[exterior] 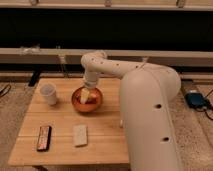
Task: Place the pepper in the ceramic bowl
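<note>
Nearest the camera, the robot's bulky white body [150, 125] is filling the right of the view, and the front of the wooden table [65, 150] is being occupied by a dark flat device [44, 138] and, beside it, a pale rectangular block [80, 135]. Further back, the ceramic bowl [87, 99] is being reached into from above by the arm [107, 67], with a small white cup [48, 94] standing apart to its left. The gripper [88, 94] is being held directly over the bowl's interior, low, at or just inside the rim. A pale, long shape can be picked out in this view, but whether it is the pepper cannot be told; the pepper is judged to be either within the gripper or already lying in the bowl beneath it, and its long axis cannot be stated. Whether the fingers are parted or closed cannot be told. The relation being relied on for the coming move is vertical: bowl straight below gripper, so that only a lift, after a release if one is still needed, is being called for, it is judged.
</note>
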You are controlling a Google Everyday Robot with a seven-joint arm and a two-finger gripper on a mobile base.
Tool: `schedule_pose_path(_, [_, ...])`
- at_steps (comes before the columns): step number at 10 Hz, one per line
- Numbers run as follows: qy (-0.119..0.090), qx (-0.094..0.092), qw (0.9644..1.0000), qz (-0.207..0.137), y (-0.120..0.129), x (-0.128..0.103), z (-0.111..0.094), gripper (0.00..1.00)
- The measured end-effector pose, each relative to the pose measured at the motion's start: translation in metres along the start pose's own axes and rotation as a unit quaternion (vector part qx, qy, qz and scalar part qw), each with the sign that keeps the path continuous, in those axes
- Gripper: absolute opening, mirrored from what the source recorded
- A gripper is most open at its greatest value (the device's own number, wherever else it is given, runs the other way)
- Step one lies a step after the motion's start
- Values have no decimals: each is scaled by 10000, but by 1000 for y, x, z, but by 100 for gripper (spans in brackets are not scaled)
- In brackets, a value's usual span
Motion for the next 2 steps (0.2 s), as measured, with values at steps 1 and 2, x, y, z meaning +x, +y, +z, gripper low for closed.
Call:
schedule_pose_path(1, [1, 3, 10000, -12, -1, 2, 0, 80])
schedule_pose_path(2, [4, 4, 10000, -13, -1, 2, 0, 80])
